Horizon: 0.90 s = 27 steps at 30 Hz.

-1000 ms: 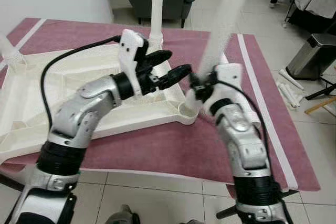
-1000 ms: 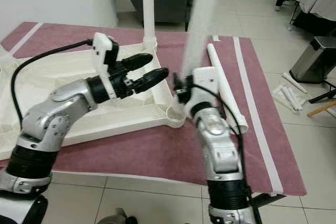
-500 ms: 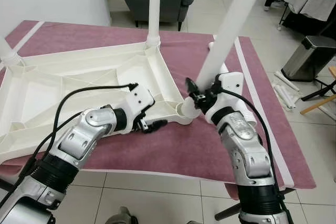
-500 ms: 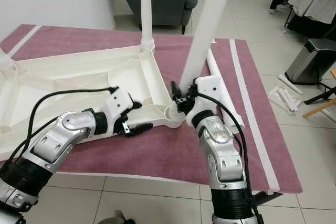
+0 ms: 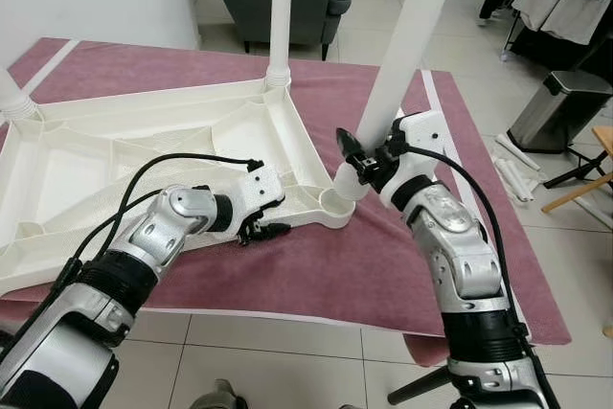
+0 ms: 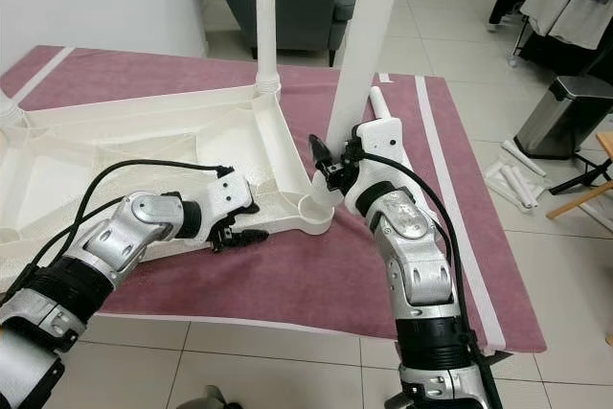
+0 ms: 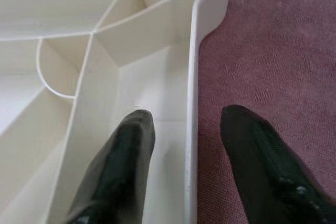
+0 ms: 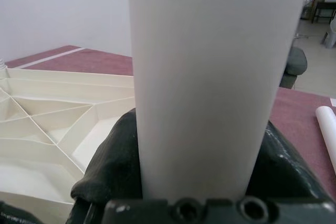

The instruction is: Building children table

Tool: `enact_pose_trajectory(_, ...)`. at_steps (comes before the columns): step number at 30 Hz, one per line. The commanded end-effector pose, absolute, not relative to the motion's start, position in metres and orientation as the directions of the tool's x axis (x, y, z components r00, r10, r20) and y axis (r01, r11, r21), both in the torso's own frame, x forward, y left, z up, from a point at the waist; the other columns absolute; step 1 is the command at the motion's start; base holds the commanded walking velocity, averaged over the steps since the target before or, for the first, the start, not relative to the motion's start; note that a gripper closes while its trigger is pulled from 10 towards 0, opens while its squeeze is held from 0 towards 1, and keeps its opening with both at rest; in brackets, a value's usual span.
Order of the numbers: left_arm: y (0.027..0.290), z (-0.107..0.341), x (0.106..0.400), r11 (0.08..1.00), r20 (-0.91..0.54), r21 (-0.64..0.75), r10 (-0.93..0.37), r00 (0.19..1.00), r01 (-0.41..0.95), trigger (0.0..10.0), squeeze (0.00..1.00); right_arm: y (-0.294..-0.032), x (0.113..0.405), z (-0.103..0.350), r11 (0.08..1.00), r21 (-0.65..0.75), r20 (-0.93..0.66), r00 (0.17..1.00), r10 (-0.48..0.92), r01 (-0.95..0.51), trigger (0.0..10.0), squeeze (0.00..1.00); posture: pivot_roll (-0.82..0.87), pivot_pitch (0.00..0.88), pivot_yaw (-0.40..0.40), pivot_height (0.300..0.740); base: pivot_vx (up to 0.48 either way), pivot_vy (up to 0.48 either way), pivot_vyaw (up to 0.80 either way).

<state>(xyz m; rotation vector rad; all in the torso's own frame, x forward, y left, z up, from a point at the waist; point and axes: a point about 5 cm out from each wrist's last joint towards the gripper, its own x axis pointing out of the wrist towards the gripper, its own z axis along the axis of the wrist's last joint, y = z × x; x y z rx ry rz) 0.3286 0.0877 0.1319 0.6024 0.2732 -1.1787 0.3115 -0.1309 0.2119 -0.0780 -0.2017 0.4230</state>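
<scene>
White table leg (image 5: 407,45) clamped by our right pincer (image 5: 356,155) at the tabletop's (image 5: 115,160) corner socket (image 5: 335,204); our left pincer (image 7: 186,145), open, straddles its rim

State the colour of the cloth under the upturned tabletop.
Dusty pink cloth with white stripes, clearest in the left eye view.

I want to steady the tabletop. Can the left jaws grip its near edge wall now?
Probably yes: the left gripper is open, its fingers straddling the tabletop's edge wall, with nothing between.
</scene>
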Motion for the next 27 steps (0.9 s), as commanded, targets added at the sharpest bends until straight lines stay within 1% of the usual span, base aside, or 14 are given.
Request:
enact_pose_trajectory(1, 0.084, 0.126, 0.329, 0.194, -0.538, 0.284, -0.779, 0.323, 0.939, 1.3, 0.0, -0.132, 0.313, 0.217, 0.905, -0.125, 0.201, 0.883, 0.424, -0.406, 10.0, 0.0, 0.06, 0.0, -0.005, 0.74, 0.0, 0.0, 0.0)
enact_pose_trajectory(2, 0.083, 0.121, 0.33, 0.193, -0.548, 0.273, -0.774, 0.317, 0.943, 2.0, 0.0, -0.132, 0.313, 0.217, 0.906, -0.126, 0.2, 0.884, 0.423, -0.405, 10.0, 0.0, 0.06, 0.0, -0.003, 0.74, 0.0, 0.0, 0.0)
enact_pose_trajectory(7, 0.083, 0.117, 0.333, 0.196, -0.558, 0.263, -0.768, 0.315, 0.945, 2.0, 0.0, -0.132, 0.314, 0.217, 0.906, -0.127, 0.201, 0.884, 0.422, -0.404, 10.0, 0.0, 0.05, 0.0, 0.004, 0.74, 0.0, 0.0, 0.0)
enact_pose_trajectory(8, 0.083, 0.118, 0.335, 0.197, -0.554, 0.264, -0.77, 0.316, 0.944, 0.0, 0.0, -0.132, 0.314, 0.217, 0.906, -0.129, 0.203, 0.883, 0.423, -0.404, 10.0, 0.0, 0.05, 0.0, 0.009, 0.74, 0.0, 0.0, 0.0)
enact_pose_trajectory(12, 0.086, 0.123, 0.339, 0.177, -0.552, 0.279, -0.775, 0.308, 0.944, 0.0, 0.0, -0.133, 0.314, 0.217, 0.901, -0.135, 0.201, 0.879, 0.432, -0.412, 10.0, 0.0, 0.05, 0.0, 0.009, 0.74, 0.0, 0.0, 0.0)
enact_pose_trajectory(15, 0.092, 0.126, 0.337, 0.101, -0.574, 0.313, -0.772, 0.273, 0.944, 0.0, 0.0, -0.131, 0.313, 0.214, 0.88, -0.144, 0.18, 0.862, 0.474, -0.453, 10.0, 0.0, 0.06, 0.0, 0.0, 0.74, 0.0, 0.0, 0.0)
enact_pose_trajectory(16, 0.092, 0.126, 0.337, 0.101, -0.574, 0.313, -0.772, 0.273, 0.944, 0.0, 0.0, -0.131, 0.313, 0.214, 0.88, -0.144, 0.18, 0.862, 0.474, -0.453, 10.0, 0.0, 0.06, 0.0, 0.0, 0.74, 0.0, 0.0, 0.0)
enact_pose_trajectory(17, 0.095, 0.129, 0.335, 0.059, -0.582, 0.319, -0.775, 0.245, 0.946, 0.0, 0.0, -0.128, 0.311, 0.212, 0.857, -0.148, 0.166, 0.841, 0.514, -0.494, 10.0, 0.0, 0.06, 0.0, -0.002, 0.74, 0.0, 0.0, 0.0)
enact_pose_trajectory(18, 0.095, 0.129, 0.335, 0.059, -0.582, 0.319, -0.775, 0.245, 0.946, 0.0, 0.0, -0.128, 0.311, 0.212, 0.857, -0.148, 0.166, 0.841, 0.514, -0.494, 10.0, 0.0, 0.06, 0.0, -0.002, 0.74, 0.0, 0.0, 0.0)
enact_pose_trajectory(20, 0.102, 0.136, 0.331, 0.0, -0.581, 0.304, -0.793, 0.185, 0.953, 0.0, 0.0, -0.122, 0.305, 0.205, 0.789, -0.166, 0.126, 0.781, 0.612, -0.591, 10.0, 0.0, 0.07, 0.0, 0.002, 0.74, 0.0, 0.0, 0.0)
enact_pose_trajectory(22, 0.102, 0.136, 0.331, 0.0, -0.581, 0.304, -0.793, 0.185, 0.953, 0.0, 0.0, -0.122, 0.305, 0.205, 0.789, -0.166, 0.126, 0.781, 0.612, -0.591, 10.0, 0.0, 0.07, 0.0, 0.002, 0.74, 0.0, 0.0, 0.0)
enact_pose_trajectory(23, 0.107, 0.141, 0.33, -0.025, -0.575, 0.295, -0.803, 0.156, 0.955, 0.0, 0.0, -0.119, 0.303, 0.201, 0.757, -0.171, 0.112, 0.751, 0.651, -0.63, 10.0, 0.0, 0.08, 0.003, 0.002, 0.74, 0.0, 0.0, 0.0)
enact_pose_trajectory(25, 0.107, 0.141, 0.33, -0.025, -0.575, 0.295, -0.803, 0.156, 0.955, 0.0, 0.0, -0.119, 0.303, 0.201, 0.757, -0.171, 0.112, 0.751, 0.651, -0.63, 10.0, 0.0, 0.08, 0.003, 0.002, 0.74, 0.0, 0.0, 0.0)
enact_pose_trajectory(27, 0.115, 0.15, 0.333, -0.043, -0.572, 0.305, -0.807, 0.147, 0.951, 0.0, 0.0, -0.108, 0.303, 0.196, 0.699, -0.162, 0.093, 0.694, 0.714, -0.697, 10.0, 0.0, 0.11, 0.026, 0.002, 0.74, 0.0, 0.0, 0.0)
